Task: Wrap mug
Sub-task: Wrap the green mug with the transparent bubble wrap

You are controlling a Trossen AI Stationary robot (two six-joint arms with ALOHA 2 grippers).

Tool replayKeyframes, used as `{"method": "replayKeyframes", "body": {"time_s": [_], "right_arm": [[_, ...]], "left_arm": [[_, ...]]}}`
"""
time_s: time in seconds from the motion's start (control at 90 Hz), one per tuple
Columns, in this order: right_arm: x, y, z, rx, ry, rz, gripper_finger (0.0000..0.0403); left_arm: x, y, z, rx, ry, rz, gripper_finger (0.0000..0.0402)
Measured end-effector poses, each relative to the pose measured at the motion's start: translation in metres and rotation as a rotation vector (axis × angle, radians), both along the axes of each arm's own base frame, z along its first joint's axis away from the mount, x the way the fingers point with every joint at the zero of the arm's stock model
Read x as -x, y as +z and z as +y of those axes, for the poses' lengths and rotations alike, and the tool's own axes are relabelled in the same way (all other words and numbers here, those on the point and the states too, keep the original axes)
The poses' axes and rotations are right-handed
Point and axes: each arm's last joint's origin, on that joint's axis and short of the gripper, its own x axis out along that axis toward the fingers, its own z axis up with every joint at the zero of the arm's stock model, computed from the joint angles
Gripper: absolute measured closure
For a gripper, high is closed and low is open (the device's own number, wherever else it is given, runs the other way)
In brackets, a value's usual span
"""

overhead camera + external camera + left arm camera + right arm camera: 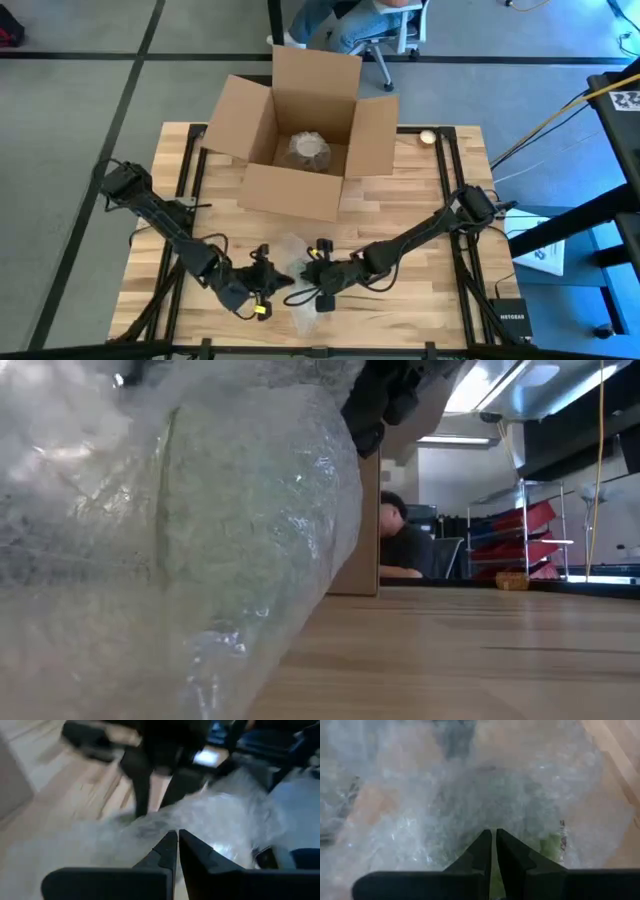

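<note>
The green mug [250,510] lies inside a clear bubble-wrap bundle [292,250] near the table's front edge, at the middle. It shows only as a green blur through the wrap [551,845]. My left gripper [268,278] is at the bundle's left side and my right gripper [314,272] at its right. Both are shut, with their fingertips in the wrap [177,836] [493,834]. The mug's handle is hidden. My left gripper has its shut fingertips on the bubble wrap's edge [172,827], coming from the table's left, low over the wood. How many layers lie between the fingers cannot be told. The bundle rests on the table. My right gripper has its shut fingertips in the crinkled wrap [492,825] over the mug, coming from the table's right and slanting down. The wrap spreads slack around the fingers. Layers cannot be told.
An open brown cardboard box [300,120] stands at the table's far middle with a wrapped thing [308,150] inside. A small round object [428,137] lies at the far right. Bare wood lies right of the bundle [480,650]. A person [395,540] sits beyond the table.
</note>
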Motion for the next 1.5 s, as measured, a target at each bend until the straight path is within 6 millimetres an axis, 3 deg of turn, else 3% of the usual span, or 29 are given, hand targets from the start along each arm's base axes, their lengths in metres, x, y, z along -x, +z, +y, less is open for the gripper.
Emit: {"method": "replayKeyframes", "body": {"time_s": [0.267, 0.522, 0.722, 0.8, 0.967, 1.122, 1.344, 1.5], "right_arm": [[-0.002, 0.008, 0.001, 0.017, 0.003, 0.036, 0.0388], [-0.003, 0.05, 0.002, 0.098, 0.0, 0.192, 0.0388], [-0.011, 0.077, 0.006, 0.079, 0.018, 0.106, 0.0388], [-0.015, 0.069, 0.005, 0.081, 0.011, 0.104, 0.0388], [-0.027, 0.03, 0.003, 0.097, 0.008, 0.199, 0.0388], [-0.031, 0.012, 0.004, 0.098, 0.016, 0.248, 0.0389], [-0.03, 0.01, 0.004, 0.094, 0.031, 0.27, 0.0389], [-0.029, 0.009, 0.003, 0.09, 0.041, 0.288, 0.0389]], "left_arm": [[-0.023, -0.028, 0.022, 0.025, -0.03, 0.142, 0.0402], [-0.027, -0.034, 0.023, 0.033, -0.027, 0.16, 0.0402], [-0.026, -0.034, 0.023, 0.03, -0.027, 0.159, 0.0402], [-0.026, -0.033, 0.023, 0.028, -0.026, 0.157, 0.0402], [-0.025, -0.034, 0.023, 0.011, -0.029, 0.168, 0.0402], [-0.027, -0.029, 0.02, 0.007, -0.054, 0.161, 0.0402], [-0.023, -0.008, 0.016, 0.02, -0.08, 0.099, 0.0402], [-0.01, 0.011, 0.017, 0.038, -0.099, 0.081, 0.0402]]}}
